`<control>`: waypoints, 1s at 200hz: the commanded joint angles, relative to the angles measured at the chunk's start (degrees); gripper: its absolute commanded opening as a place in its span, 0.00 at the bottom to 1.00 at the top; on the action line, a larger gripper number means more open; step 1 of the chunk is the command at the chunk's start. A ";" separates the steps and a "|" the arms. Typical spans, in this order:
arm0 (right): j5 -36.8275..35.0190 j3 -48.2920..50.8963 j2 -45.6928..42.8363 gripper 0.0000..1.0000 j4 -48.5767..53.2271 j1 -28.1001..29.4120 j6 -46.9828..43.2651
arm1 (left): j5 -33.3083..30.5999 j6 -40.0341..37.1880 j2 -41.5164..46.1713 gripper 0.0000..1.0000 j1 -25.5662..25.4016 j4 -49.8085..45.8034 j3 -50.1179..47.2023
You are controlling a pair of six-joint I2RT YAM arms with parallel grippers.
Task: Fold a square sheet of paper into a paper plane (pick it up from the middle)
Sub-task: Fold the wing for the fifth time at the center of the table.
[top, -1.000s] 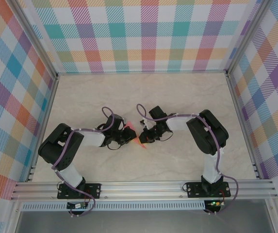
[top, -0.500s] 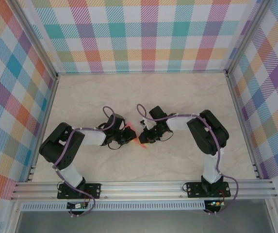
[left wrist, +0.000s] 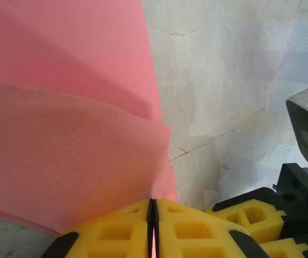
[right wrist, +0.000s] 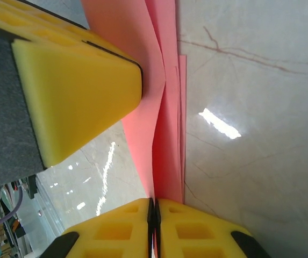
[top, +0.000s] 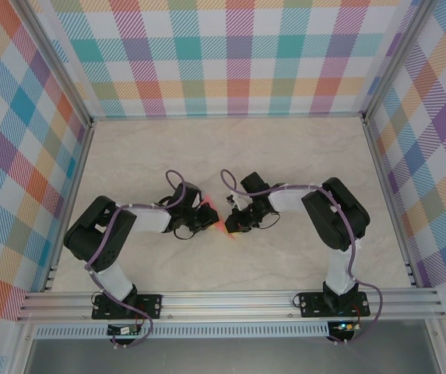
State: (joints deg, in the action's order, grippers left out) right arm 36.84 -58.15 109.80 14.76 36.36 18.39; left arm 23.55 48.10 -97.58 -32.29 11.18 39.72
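Checked pastel walls (top: 238,54) box in a pale, marbled bench (top: 300,164) that gleams under the lights. At its middle the two arms meet nose to nose. The left hand (left wrist: 152,209) and the right hand (right wrist: 154,208) are each pinched tight on the salmon-pink paper (left wrist: 62,161), gripping it from opposite sides (several layers already lie doubled over). Holding it at both sides probably keeps the folded layers aligned and steady for the next crease.

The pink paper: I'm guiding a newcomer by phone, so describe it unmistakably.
Start at the pale marble-patterned table, then near its middle, where the left gripper and right gripper meet. Both pinch the thin salmon-pink sheet of paper, folded over, the table's only pink thing.
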 commanded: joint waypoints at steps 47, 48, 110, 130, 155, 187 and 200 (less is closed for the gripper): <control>-3.48 1.37 -1.74 0.11 5.19 -0.46 -2.67 | -6.06 -1.56 -2.92 0.11 -0.49 -8.11 1.14; -3.55 1.37 -1.67 0.11 5.23 -0.43 -2.67 | -6.06 -1.58 -2.94 0.11 -0.49 -8.10 1.18; -6.71 0.58 -6.66 0.16 6.72 -0.41 -1.93 | -6.93 -1.48 -4.98 0.11 -0.49 -10.98 2.88; -8.56 0.58 -10.22 0.17 7.12 -0.16 -1.13 | -7.27 -1.43 -5.08 0.11 -0.45 -11.98 3.23; -9.67 -0.25 -12.07 0.15 7.86 1.28 -0.56 | -7.47 -1.40 -5.29 0.11 -0.45 -12.84 3.67; -9.38 -3.07 -8.20 0.11 8.83 4.66 -0.82 | -7.60 -1.24 -5.43 0.10 -0.48 -13.13 3.87; -10.25 -3.78 -6.59 0.09 8.45 5.20 -0.19 | -7.82 -1.25 -5.38 0.10 -0.49 -13.50 3.90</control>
State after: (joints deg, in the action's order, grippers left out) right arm 27.57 -59.75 100.01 21.54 39.97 17.56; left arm 22.61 48.10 -99.70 -32.51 4.99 44.58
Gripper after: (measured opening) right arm 0.103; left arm 0.106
